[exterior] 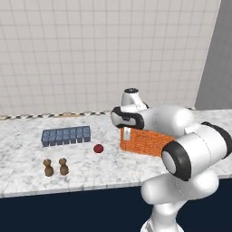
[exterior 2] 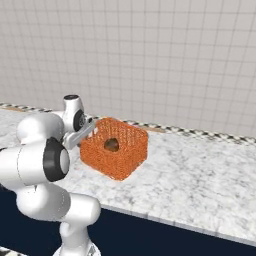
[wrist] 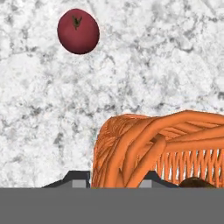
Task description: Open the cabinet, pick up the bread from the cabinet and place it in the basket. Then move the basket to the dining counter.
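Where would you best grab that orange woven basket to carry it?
Probably by the top rim of a side wall, coming from above: the orange woven rectangular basket has thin upright walls and an open top, so two fingers can straddle one. The two-finger gripper grips it that way, pinching the rim.

Woven wicker basket (exterior 2: 116,160), veined marble dining counter (exterior 2: 200,170)

Even, diffuse rendered lighting is seen throughout; no glare is produced. Only faint shading is cast beneath the basket (exterior 2: 114,148) toward 6 o'clock. Marble countertop (wrist: 144,61) texture is rendered softly, slightly pixelated close up.
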Available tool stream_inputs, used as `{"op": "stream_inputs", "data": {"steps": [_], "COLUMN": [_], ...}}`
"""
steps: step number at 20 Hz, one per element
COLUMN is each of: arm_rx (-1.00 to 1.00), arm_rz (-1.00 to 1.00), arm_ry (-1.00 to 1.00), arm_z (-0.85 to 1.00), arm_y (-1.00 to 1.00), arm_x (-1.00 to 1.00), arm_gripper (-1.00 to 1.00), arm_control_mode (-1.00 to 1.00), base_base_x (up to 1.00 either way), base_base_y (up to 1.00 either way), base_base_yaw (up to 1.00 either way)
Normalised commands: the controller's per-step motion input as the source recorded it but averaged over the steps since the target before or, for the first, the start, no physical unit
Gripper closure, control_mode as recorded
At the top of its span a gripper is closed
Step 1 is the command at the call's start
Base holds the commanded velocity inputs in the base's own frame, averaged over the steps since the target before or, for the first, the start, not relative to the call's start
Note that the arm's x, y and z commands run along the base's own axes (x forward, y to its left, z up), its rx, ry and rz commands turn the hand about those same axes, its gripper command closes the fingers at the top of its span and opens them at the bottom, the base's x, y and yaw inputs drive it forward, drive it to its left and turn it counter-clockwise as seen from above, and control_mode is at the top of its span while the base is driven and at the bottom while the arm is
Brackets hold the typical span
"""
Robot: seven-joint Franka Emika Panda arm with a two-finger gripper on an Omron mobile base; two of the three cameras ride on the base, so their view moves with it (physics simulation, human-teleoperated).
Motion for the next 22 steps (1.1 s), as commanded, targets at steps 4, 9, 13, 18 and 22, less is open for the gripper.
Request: {"op": "stream_inputs", "data": {"steps": [4,9,13,18,22], "arm_rx": [-0.08,-0.02,0.0,0.0,0.0], "arm_rz": [0.0,0.01,0.0,0.0,0.0], "arm_ry": [0.1,0.01,0.0,0.0,0.0], "arm_z": [-0.77,-0.22,0.0,0.0,0.0], "arm_y": [-0.31,-0.18,0.0,0.0,0.0], "arm_x": [0.12,0.0,0.0,0.0,0.0], "arm_gripper": [1.0,1.0,1.0,1.0,1.0], "arm_control_mode": [-1.0,1.0,1.0,1.0,1.0], "base_base_x": [0.0,-0.11,-0.29,-0.19,-0.73], "base_base_y": [0.0,-0.3,-0.43,-0.08,-0.05], "base_base_yaw": [0.0,0.0,0.0,-0.01,-0.02]}}
